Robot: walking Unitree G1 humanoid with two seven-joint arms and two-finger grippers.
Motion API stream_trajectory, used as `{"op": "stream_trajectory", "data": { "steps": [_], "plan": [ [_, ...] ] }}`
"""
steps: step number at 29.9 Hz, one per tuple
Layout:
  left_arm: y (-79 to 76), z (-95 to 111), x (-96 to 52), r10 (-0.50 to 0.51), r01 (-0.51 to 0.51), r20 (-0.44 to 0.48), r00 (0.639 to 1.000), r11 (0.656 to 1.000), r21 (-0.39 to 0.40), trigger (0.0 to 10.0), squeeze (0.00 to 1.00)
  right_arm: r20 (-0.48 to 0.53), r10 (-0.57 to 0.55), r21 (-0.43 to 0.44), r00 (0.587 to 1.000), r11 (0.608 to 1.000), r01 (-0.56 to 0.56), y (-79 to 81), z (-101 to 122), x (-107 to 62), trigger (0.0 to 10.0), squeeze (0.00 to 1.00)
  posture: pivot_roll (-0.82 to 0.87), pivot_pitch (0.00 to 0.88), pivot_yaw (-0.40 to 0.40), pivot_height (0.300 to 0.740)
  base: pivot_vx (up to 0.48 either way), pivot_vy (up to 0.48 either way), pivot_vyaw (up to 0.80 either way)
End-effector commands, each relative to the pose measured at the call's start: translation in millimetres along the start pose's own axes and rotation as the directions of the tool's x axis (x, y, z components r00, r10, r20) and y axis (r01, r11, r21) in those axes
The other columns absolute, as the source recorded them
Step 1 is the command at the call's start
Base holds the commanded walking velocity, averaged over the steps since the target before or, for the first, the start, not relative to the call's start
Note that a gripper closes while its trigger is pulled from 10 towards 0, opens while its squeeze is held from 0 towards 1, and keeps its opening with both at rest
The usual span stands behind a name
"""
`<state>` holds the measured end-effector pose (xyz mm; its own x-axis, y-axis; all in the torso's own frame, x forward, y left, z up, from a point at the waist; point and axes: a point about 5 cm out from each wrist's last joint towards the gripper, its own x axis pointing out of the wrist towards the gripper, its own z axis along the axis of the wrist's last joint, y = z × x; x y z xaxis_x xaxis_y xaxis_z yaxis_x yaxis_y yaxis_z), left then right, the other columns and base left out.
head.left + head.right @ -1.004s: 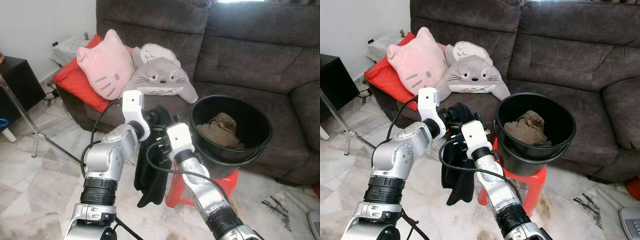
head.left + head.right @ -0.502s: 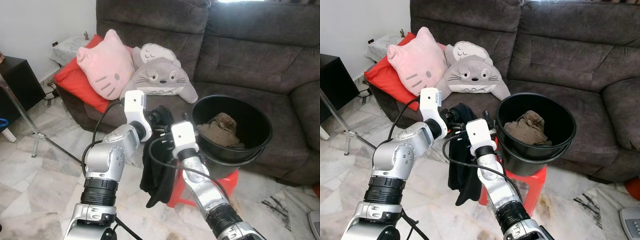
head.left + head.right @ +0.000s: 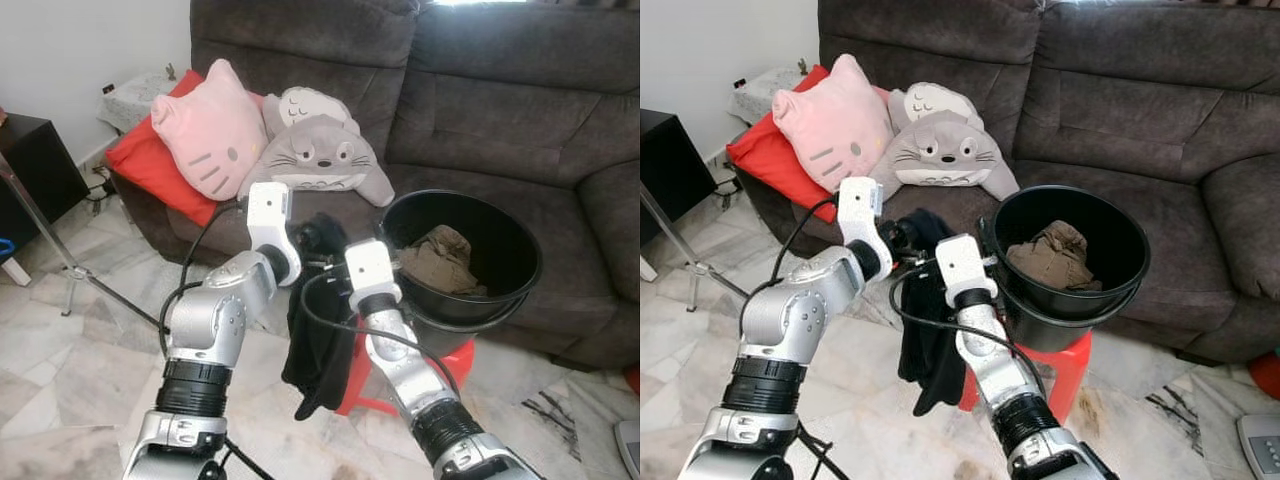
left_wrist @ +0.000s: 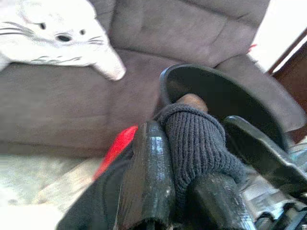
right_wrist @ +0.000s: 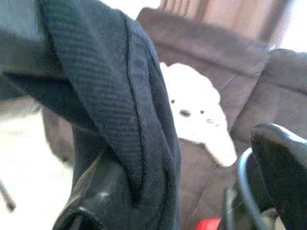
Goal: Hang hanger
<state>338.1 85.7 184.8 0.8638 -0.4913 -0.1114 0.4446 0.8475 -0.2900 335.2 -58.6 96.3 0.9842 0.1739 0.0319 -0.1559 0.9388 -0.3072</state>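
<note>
A black knit garment (image 3: 315,345) hangs in the air in front of the sofa, held between my two arms. My left gripper (image 4: 184,158) is shut on its top fold, the knit pinched between both fingers (image 4: 148,182). My right gripper (image 5: 187,182) is close beside it at the garment's top edge (image 3: 335,262). It is open, with the cloth draped over one finger (image 5: 96,206) and the other finger (image 5: 283,163) standing apart. I see no hanger in any view.
A black bucket (image 3: 525,285) with a brown cloth (image 3: 440,255) inside stands on a red stool (image 3: 455,365) just right of the garment. The dark sofa (image 3: 500,110) carries pink (image 3: 205,140), grey (image 3: 320,155) and red (image 3: 135,160) cushions. A metal stand leg (image 3: 40,235) crosses the left floor.
The right gripper and the garment's top have shifted slightly right, toward the bucket. The garment now hangs narrower and more bunched. The left arm has barely moved.
</note>
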Motion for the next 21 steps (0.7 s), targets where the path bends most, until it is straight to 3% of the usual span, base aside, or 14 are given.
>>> {"op": "stream_trajectory", "data": {
  "steps": [1,8,21],
  "plan": [
    [-10.5,10,-0.5,-0.052,0.051,0.037,0.998,0.998,0.025,0.0,0.00,-0.148,-0.015,-0.035,0.989,0.999,0.010,-4.7,-24,-4.2,10.0,0.00,-0.01,0.000,0.016,0.740,0.000,0.000,0.00],
    [-10.0,6,-1.3,-0.051,0.050,0.021,0.998,0.998,0.048,0.0,0.00,-0.213,0.060,-0.046,0.975,0.996,-0.071,5.1,-33,-7.9,10.0,0.00,-0.01,0.000,0.016,0.740,0.000,0.000,0.00],
    [-9.9,6,-1.7,-0.051,0.050,0.019,0.999,0.997,0.057,0.0,0.00,-0.228,0.071,-0.045,0.971,0.995,-0.084,5.7,-34,-7.1,10.0,0.00,-0.01,0.000,0.016,0.740,0.000,0.000,0.00]
  ]
}}
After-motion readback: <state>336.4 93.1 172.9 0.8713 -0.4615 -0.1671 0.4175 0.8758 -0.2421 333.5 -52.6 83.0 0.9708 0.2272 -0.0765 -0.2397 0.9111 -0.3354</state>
